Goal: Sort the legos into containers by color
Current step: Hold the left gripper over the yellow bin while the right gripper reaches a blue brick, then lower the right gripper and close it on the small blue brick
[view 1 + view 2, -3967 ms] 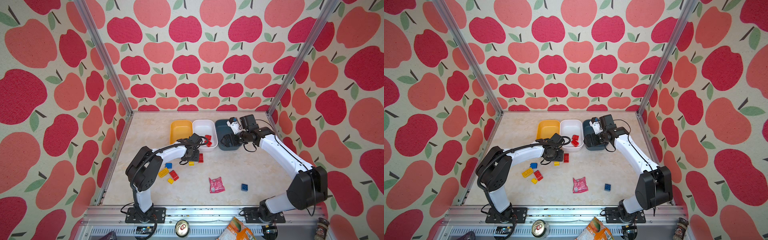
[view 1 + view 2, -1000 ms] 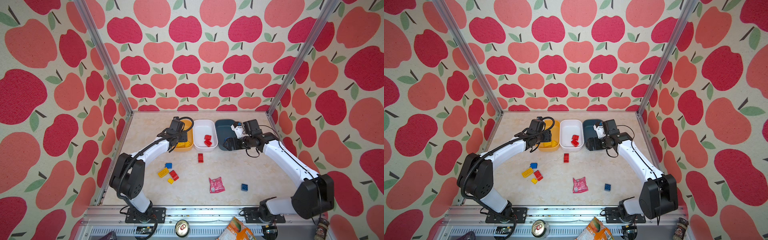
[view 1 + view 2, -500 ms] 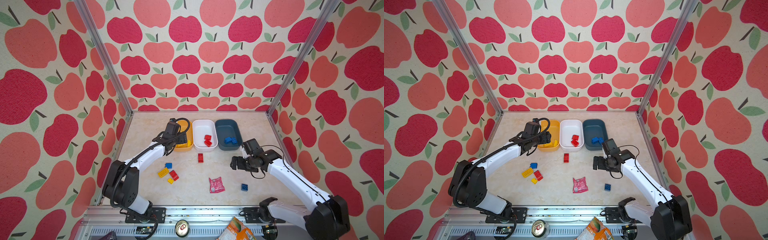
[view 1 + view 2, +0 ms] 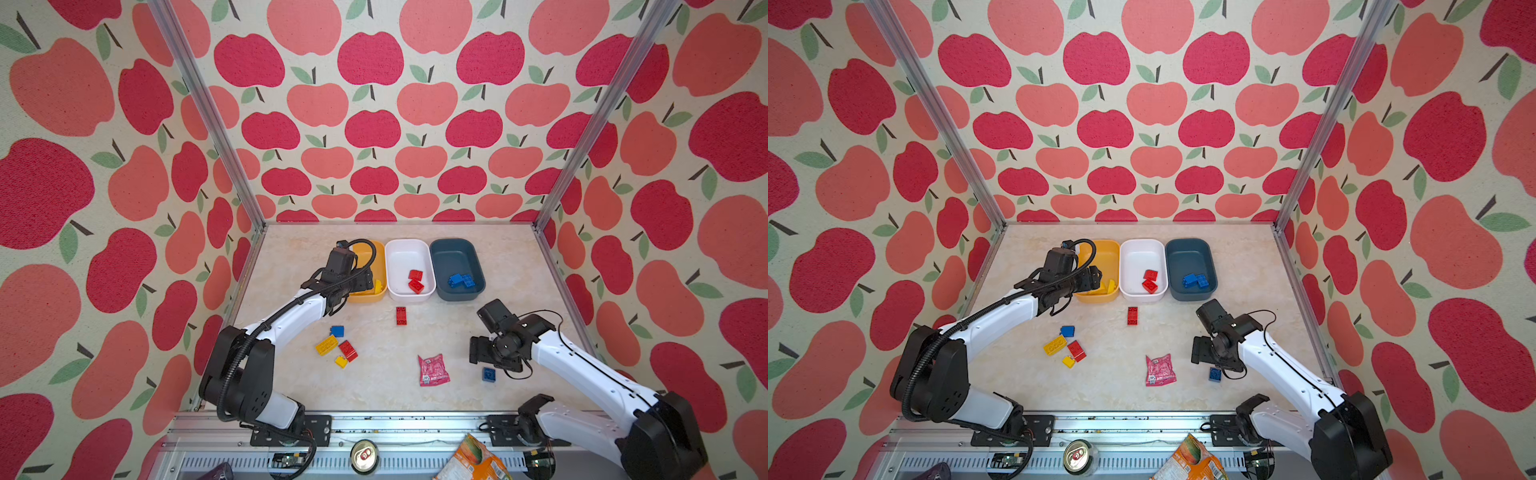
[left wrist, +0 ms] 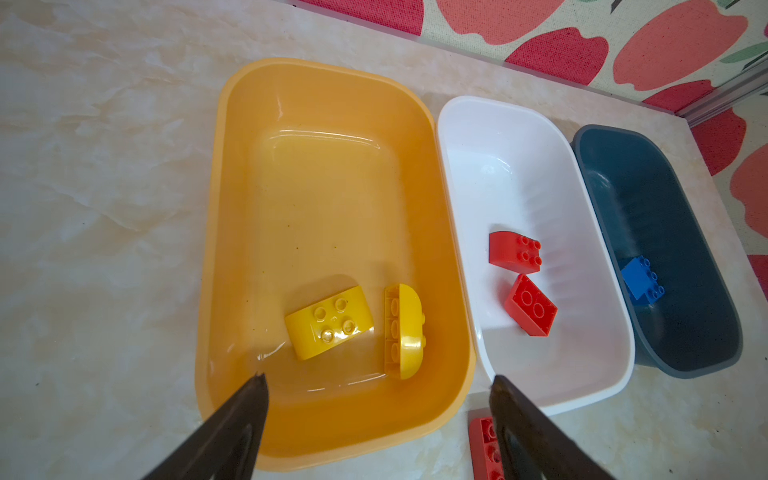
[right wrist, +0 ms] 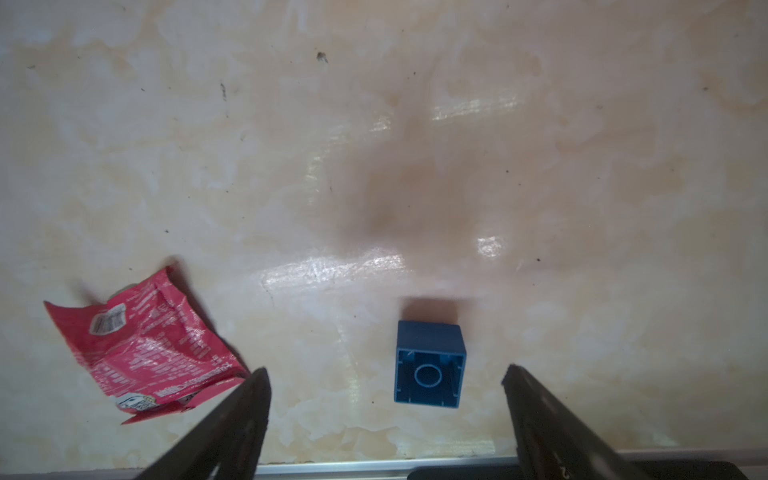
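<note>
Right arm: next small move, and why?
Probably lower the right pincer onto the blue brick: its jaws are open, and the brick lies loose on the table framed between them, hollow side showing, clear of the pink packet.

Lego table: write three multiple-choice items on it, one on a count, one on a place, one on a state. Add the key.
1. How many red bricks are in the white bin? A one; B two; C four.
2. Where is the packet? A inside a bin; B on the table; C held by a gripper.
3. The left gripper is: A shut on a brick; B shut and empty; C open and empty.

Key: B, two red bricks lie in it. B, it lies on the marble top, outside every bin. C, its fingers stand apart with nothing between them.
</note>
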Controlling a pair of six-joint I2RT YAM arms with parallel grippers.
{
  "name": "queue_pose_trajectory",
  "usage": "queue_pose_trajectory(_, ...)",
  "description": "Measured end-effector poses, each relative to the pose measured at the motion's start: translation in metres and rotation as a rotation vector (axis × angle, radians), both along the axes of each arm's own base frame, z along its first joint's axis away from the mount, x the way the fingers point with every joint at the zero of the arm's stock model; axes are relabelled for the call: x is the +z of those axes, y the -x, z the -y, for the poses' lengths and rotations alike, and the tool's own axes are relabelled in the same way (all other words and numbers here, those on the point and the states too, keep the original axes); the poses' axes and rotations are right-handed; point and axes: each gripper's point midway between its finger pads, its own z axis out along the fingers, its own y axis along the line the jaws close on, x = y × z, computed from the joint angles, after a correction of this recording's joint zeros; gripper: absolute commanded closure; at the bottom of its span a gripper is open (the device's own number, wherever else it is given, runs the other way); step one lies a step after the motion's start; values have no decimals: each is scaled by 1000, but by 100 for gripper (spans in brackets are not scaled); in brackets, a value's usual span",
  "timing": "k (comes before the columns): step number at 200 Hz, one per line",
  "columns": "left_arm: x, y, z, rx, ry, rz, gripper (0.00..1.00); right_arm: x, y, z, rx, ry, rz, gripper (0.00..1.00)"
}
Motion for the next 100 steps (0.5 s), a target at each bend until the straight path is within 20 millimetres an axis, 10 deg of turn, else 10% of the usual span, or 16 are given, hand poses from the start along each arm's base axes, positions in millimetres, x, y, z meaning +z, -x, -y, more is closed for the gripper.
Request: queue_pose_trajectory(100,4,3,-1,1,17,7,14,-25,14,8,-62,28,-44,34)
